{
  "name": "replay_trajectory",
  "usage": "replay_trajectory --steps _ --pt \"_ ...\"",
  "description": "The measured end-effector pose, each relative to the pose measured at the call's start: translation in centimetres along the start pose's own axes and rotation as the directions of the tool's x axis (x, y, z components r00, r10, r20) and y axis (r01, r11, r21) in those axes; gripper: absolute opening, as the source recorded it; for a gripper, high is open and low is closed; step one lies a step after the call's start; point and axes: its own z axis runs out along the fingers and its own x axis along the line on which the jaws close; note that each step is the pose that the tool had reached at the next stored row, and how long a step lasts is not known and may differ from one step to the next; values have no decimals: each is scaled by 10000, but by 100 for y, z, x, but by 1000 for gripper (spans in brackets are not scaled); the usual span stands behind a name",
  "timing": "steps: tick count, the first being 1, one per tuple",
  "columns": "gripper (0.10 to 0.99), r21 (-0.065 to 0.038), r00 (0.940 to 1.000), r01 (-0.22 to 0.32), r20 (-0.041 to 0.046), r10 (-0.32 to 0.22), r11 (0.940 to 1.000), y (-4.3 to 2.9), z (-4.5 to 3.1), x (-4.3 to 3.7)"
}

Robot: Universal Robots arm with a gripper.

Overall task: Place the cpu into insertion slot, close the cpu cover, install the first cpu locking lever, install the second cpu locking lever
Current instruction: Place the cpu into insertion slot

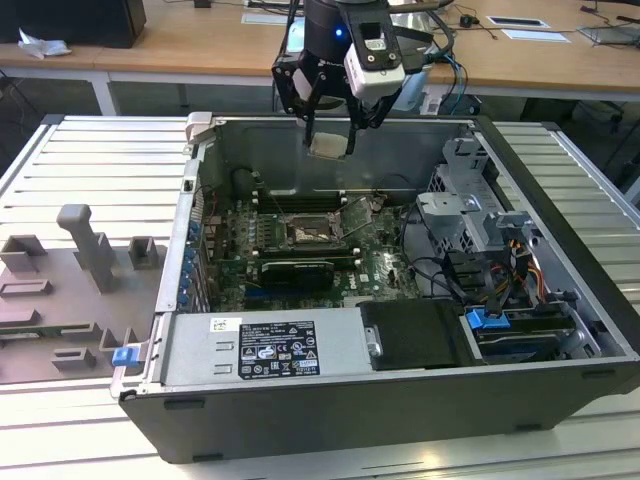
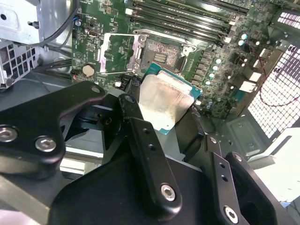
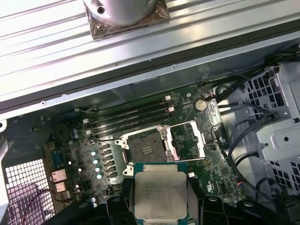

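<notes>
Exterior view: off the arm, raised, tilted down across the worktop [image 1: 80, 160] into the open computer case [image 1: 300, 420], far enough back to take in the whole case and the gripper [image 1: 330, 138] above it. Both wrist views: close, riding on the arm, looking down past the gripped cpu [image 3: 160, 194] [image 2: 164, 104] from two different angles. All three share the insertion slot [image 1: 308, 232] [image 3: 146, 146] [image 2: 161, 55] and surrounding motherboard [image 3: 70, 150].

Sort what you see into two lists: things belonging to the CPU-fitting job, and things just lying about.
Job in hand:
gripper, holding the cpu
insertion slot, empty
cpu cover, open

Lying about:
memory sticks
power supply
grey fixture blocks
</notes>
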Motion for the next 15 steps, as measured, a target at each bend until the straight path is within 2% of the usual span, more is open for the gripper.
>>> replay_trajectory --steps 15 --pt "541 -23 9952 -978 87 978 9952 0 1 0"
